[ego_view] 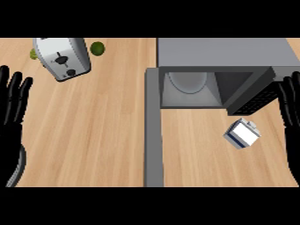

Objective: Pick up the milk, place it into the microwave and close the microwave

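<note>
Pale wood grain runs across the counter point(93, 132), and on it, toward the right edge, the milk carton point(243, 134) stands free, tilted a little in this steep view, just in front of the microwave point(224, 57). The microwave sits at the back edge, right of centre, with its cavity exposed and its door point(153, 132) swung out toward the near edge as a long grey strip left of the carton.

Nothing is grasped yet, so the step in hand looks like the reach for the milk. It would likely go best with the right hand point(298, 110), which is nearest: come in from the right side, close around the carton's body rather than its gabled top, and lift clear before moving it back into the cavity, keeping off the dark control panel at the cavity's right.

The right hand shows at the right edge, fingers straight and spread, pointing toward the back, holding nothing. The left hand point(6, 103) rests at the left edge, likewise flat and wide, empty.

A toaster point(62, 57) stands near the back left corner with a lime point(97, 48) just beside it.
</note>
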`<action>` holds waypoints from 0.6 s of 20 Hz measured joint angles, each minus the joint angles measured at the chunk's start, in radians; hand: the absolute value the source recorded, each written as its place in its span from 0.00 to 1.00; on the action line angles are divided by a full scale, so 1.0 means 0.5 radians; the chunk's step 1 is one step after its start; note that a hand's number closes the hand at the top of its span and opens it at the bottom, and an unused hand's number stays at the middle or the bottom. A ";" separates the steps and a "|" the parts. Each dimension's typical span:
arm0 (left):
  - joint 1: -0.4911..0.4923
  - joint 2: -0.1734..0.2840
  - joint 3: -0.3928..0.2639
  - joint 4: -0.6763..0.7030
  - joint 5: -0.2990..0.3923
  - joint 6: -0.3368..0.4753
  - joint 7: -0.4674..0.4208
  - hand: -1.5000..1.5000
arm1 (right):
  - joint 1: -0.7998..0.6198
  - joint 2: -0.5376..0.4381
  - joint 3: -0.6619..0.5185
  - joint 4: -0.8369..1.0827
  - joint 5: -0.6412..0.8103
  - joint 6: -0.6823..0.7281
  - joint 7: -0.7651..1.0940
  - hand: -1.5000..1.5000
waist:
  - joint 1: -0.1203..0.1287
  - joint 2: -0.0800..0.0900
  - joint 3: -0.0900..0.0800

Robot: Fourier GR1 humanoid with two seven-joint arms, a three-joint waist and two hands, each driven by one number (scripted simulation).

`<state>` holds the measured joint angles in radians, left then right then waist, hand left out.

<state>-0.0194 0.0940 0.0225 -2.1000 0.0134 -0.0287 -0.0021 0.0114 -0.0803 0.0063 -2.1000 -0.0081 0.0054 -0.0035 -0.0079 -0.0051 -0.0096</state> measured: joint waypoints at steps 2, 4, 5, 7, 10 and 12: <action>-0.003 0.020 0.035 0.054 0.040 -0.045 -0.046 0.00 | -0.016 -0.056 -0.086 0.049 -0.094 0.079 -0.038 0.00 | 0.005 0.004 0.007; -0.020 0.043 0.053 0.077 0.067 -0.080 -0.058 0.00 | 0.070 -0.136 -0.180 0.035 -0.244 0.223 -0.106 0.00 | 0.003 0.006 0.013; -0.041 0.056 0.062 0.095 0.073 -0.093 -0.060 0.00 | 0.101 -0.177 -0.227 0.065 -0.320 0.308 -0.164 0.00 | 0.001 0.007 0.014; -0.050 0.045 0.059 0.148 0.122 -0.114 -0.036 0.00 | 0.168 -0.245 -0.283 0.127 -0.461 0.468 -0.226 0.00 | -0.004 0.009 0.017; 0.001 -0.030 -0.005 0.178 0.184 -0.107 0.051 0.00 | 0.289 -0.338 -0.353 0.202 -0.654 0.687 -0.263 0.00 | -0.006 0.009 0.020; 0.027 -0.062 -0.036 0.191 0.206 -0.108 0.078 0.00 | 0.384 -0.389 -0.426 0.276 -0.745 0.839 -0.347 0.00 | -0.005 0.008 0.020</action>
<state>-0.0057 0.0628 0.0045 -2.0046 0.1162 -0.0825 0.0367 0.2035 -0.2750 -0.2069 -1.9618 -0.3805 0.4251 -0.1772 -0.0107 -0.0009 0.0005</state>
